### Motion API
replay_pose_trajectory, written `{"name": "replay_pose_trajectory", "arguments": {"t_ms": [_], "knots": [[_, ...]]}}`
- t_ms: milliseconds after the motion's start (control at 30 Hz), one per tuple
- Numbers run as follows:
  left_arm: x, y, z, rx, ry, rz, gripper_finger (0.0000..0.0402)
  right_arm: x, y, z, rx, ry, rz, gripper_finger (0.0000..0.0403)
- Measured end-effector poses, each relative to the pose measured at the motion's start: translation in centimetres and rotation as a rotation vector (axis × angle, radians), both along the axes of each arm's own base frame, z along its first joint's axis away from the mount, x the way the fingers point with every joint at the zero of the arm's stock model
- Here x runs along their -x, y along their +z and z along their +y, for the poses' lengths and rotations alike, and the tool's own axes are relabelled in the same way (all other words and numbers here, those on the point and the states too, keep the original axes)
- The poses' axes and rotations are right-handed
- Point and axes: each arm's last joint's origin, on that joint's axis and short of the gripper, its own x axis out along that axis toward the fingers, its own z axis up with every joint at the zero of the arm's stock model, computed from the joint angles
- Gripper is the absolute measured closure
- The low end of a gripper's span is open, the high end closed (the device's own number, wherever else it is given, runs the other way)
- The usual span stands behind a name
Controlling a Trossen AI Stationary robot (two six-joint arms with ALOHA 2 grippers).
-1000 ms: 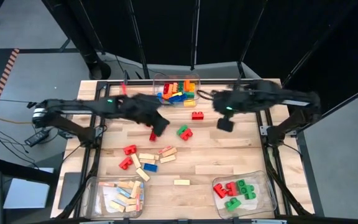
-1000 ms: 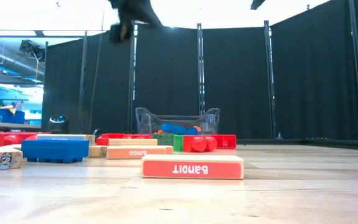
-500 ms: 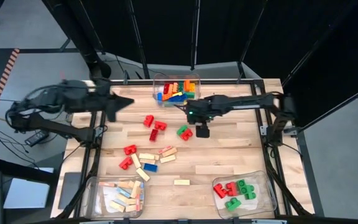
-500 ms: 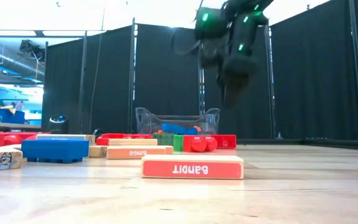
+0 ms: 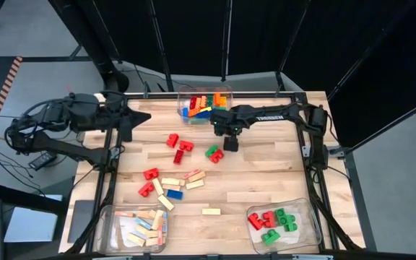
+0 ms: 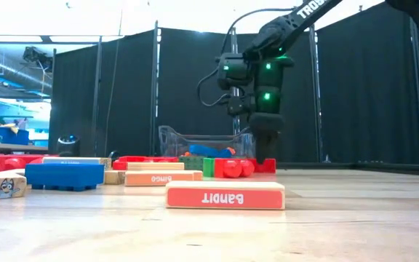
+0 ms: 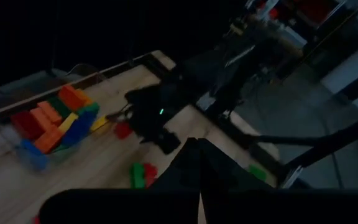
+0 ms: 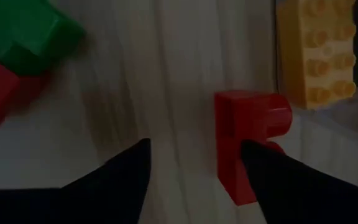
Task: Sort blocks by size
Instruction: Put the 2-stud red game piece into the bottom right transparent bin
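Room: black curtains hung behind a pale wooden table (image 5: 266,180) with a dark frame round its edge.
Landmark: a clear bin (image 5: 205,105) at the table's far edge, filled with orange, blue, green, red and yellow bricks (image 5: 202,107).
Right gripper (image 5: 230,141): reached down to the table just in front of that bin, fingers apart, one of them over a red brick (image 8: 246,137); no grip on it could be seen. In the right wrist view the brick lay beside a yellow studded brick (image 8: 316,52).
Left gripper (image 5: 137,120): held above the table's left edge, well to the left of the bin; its fingers looked together in the left wrist view.
Loose blocks: a green and red pair (image 5: 213,152) lay just in front of the bin, near the right gripper; three red bricks (image 5: 180,144) sat to their left.
Cluster: red, tan and blue blocks (image 5: 168,185) lay farther from the bin, toward the table's middle left.
Near bins: one bin (image 5: 139,228) held tan bars, another bin (image 5: 284,224) held red and green bricks, both at the edge opposite the landmark bin.
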Motion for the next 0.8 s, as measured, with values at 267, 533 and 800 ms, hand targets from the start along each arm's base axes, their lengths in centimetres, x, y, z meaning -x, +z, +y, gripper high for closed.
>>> {"name": "replay_pose_trajectory", "arguments": {"t_ms": [267, 533, 800], "knots": [[0.0, -0.2, 0.0, -0.002, -0.011, 0.025, 0.0401, 0.1, 2.4, 4.5, -0.303, 0.021, -0.089, 0.0222], [0.1, -0.3, 0.0, -0.028, -0.023, 0.044, 0.0401, 0.4, 5.3, 6.3, -0.152, 0.058, -0.144, 0.0219], [0.1, -0.4, 0.0, -0.029, -0.023, 0.052, 0.04, 0.1, 5.8, 6.1, -0.044, 0.354, -0.175, 0.0189]]}}
